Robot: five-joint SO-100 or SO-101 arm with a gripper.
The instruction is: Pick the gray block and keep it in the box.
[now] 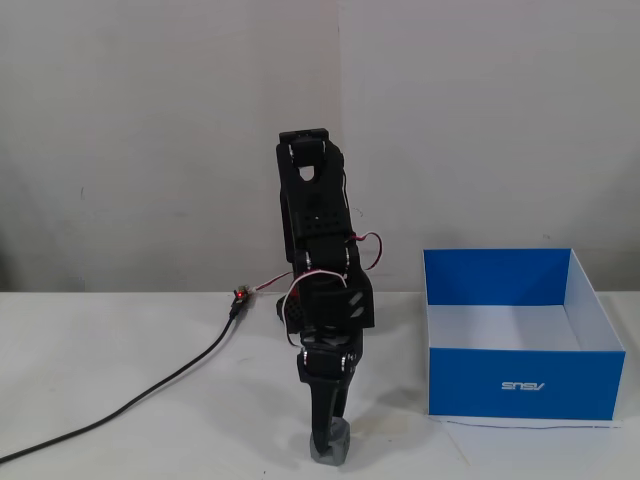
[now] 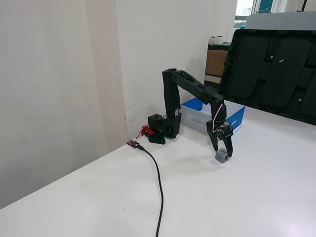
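The gripper (image 2: 222, 153) straddles the gray block (image 2: 221, 156) near the table's (image 1: 120, 440) front edge, fingers apart. The grasp is not yet made. Next it likely must close, lift, and carry to the box (image 1: 520, 383).

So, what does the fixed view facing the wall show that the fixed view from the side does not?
Only the view facing the wall shows the white inside and white logo lettering of the shallow blue cardboard box. Only the side view shows the large black panel and the arm's base. Both show the black claw lowered around the small gray cube and the black cable.
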